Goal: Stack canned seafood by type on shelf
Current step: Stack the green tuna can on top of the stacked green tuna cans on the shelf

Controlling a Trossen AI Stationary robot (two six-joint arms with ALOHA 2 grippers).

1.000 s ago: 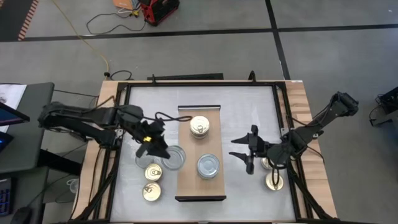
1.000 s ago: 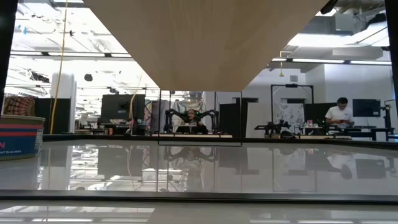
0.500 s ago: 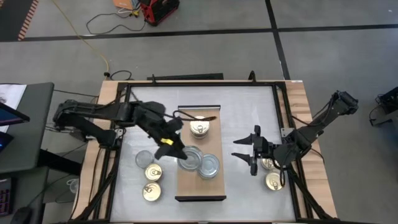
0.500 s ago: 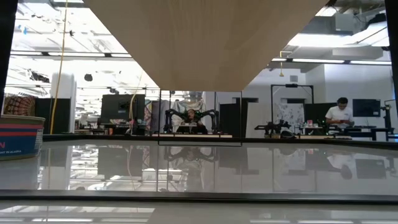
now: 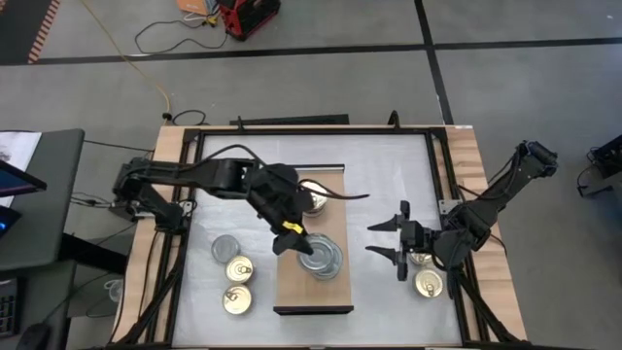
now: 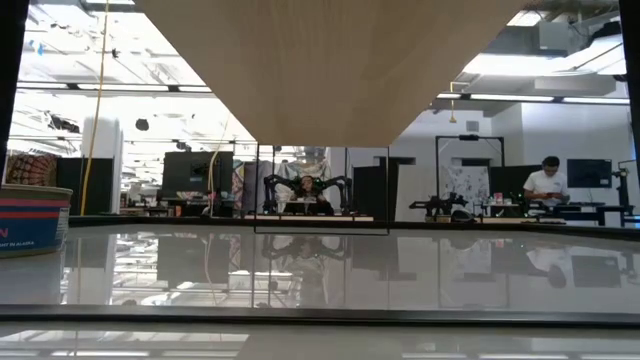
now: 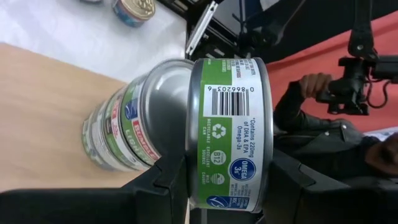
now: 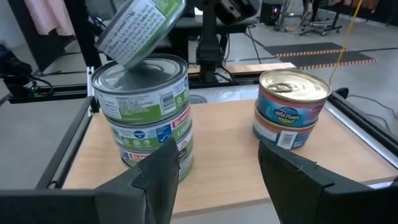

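Observation:
The shelf (image 5: 292, 292) is a light-wood board in the middle of the table. A stack of silver-lidded, green-labelled cans (image 5: 330, 262) (image 8: 146, 115) stands on its near half. A stack of two gold-lidded cans (image 5: 312, 197) (image 8: 290, 109) stands on its far half. My left gripper (image 5: 294, 236) is shut on a silver can (image 7: 227, 130) that hangs tilted just over the silver stack (image 7: 118, 134). It also shows in the right wrist view (image 8: 140, 28). My right gripper (image 5: 397, 250) is open and empty, right of the shelf. My left gripper pinches the silver can between its two fingers, one on each flat end (image 7: 186, 168), at the can's edge. The fingers (image 7: 168, 183) come slanting from the table's far left. The can is tilted and lifted, its low edge (image 8: 115, 56) at the top of the stack; whether they touch, I cannot tell.
A silver can (image 5: 225, 249) and two gold cans (image 5: 239, 269) (image 5: 236, 298) sit on the table left of the shelf. Two gold cans (image 5: 429, 283) (image 5: 420, 257) sit under my right arm. The low view shows one can (image 6: 30, 220) at its left edge. A black frame (image 5: 437, 185) rims the table.
My left gripper has carried the silver can toward the table's right edge, from over the table left of the shelf to above the silver stack on it. The can stays lifted and tilted. My right gripper has drifted a little toward the near edge, still open.

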